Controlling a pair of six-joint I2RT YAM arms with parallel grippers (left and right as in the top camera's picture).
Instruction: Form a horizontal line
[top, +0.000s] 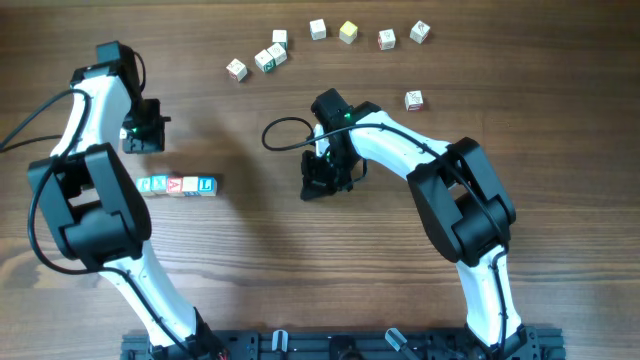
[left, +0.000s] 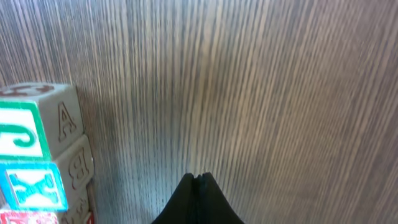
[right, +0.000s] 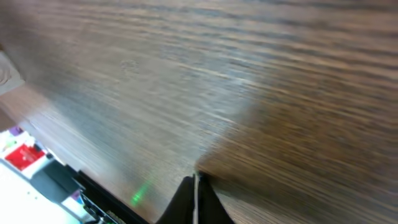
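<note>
Nine loose cubes (top: 347, 32) on one bench (top: 250, 250); one row (top: 182, 185) of at least four cubes, its left end too small to count surely; two arms (top: 455, 200); two tools, the left tool (left: 198, 180) and the right tool (right: 196, 182)

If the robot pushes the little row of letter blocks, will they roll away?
Probably no rolling: the row of letter blocks is flat-sided cubes resting flat on the table. They look wooden, so likely stiff and light. They only sit side by side, so a crooked push may break the line.
</note>
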